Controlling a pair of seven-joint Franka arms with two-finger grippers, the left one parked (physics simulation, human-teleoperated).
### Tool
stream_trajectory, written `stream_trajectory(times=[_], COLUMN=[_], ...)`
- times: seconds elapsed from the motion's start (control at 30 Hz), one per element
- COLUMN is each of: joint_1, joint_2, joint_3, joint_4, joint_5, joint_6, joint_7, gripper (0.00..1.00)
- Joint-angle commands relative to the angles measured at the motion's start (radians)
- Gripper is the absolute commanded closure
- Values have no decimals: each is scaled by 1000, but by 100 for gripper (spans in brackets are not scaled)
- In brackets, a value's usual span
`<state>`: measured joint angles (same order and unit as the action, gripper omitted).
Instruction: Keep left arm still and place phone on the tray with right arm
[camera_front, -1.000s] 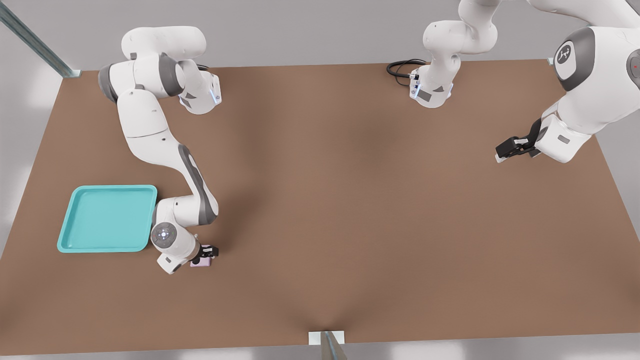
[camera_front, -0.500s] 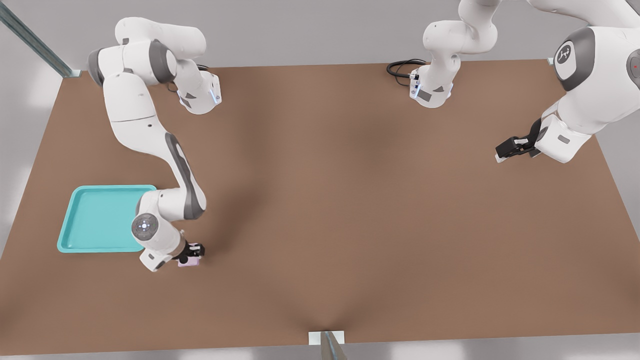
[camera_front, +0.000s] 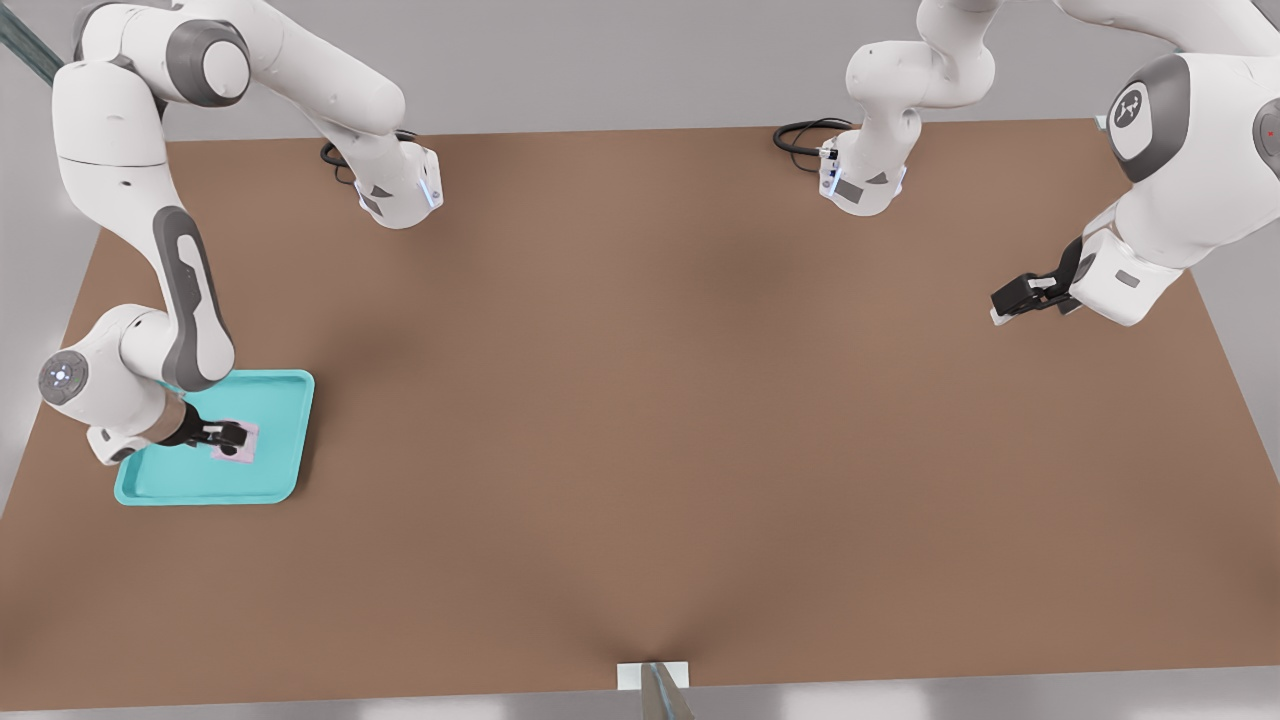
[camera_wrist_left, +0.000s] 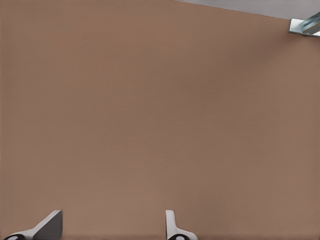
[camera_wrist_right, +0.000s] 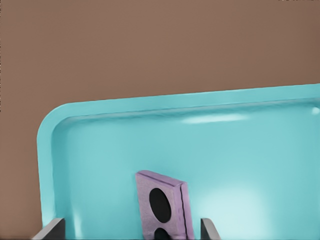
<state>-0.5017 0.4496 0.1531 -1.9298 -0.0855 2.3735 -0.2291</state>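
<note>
— Where's the phone (camera_front: 237, 443) now?

— Over the tray (camera_front: 283, 425), inside its rim and nearer the middle than any corner. The right arm's gripper (camera_front: 232, 437) has its fingers open on either side of it, edge-on, lenses facing sideways, I'd guess so it could go down without sliding.

— Is it resting on the tray floor?

— Can't tell if it touches. The grip is released.

— Anything in the way?

— No. Beyond the tray there's only brown table (camera_front: 700, 400) and a black cable (camera_front: 800, 135) well apart from it.
</note>
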Motion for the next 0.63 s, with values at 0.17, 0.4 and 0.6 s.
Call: stream_trajectory(times=[0.17,0.4,0.6], joint_1=[598,598,563], joint_2=[-163,-192,-243], joint_3=[-334,-175,-136], joint_4=[669,690,571], joint_5=[102,75,9], joint_6=[-750,-787,-680], joint_7=[77,215,232], gripper=[0,0,0])
